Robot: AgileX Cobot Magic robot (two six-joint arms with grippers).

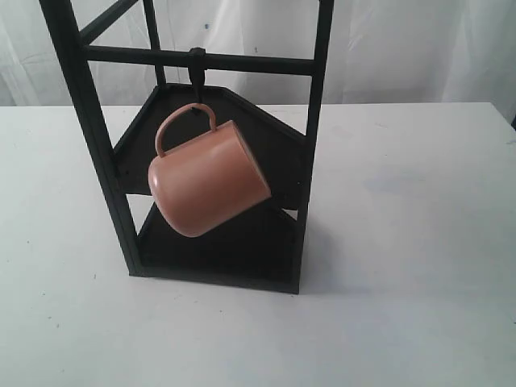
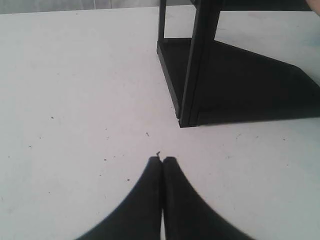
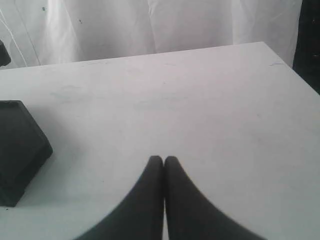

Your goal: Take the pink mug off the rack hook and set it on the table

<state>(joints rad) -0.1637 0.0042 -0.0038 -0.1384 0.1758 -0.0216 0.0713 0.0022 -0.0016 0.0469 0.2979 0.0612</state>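
Pink mug [image 1: 208, 181] hangs apart from left gripper [image 2: 162, 160], right gripper [image 3: 163, 159] (closed).

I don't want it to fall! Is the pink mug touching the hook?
Touching. The exterior view shows the pink mug hanging tilted, with the top of its handle looped over the rack hook under the crossbar.

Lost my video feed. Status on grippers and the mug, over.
Left gripper shut, empty; right gripper shut, empty. Pink mug hangs tilted by its handle on rack hook. Nothing seen blocking it.
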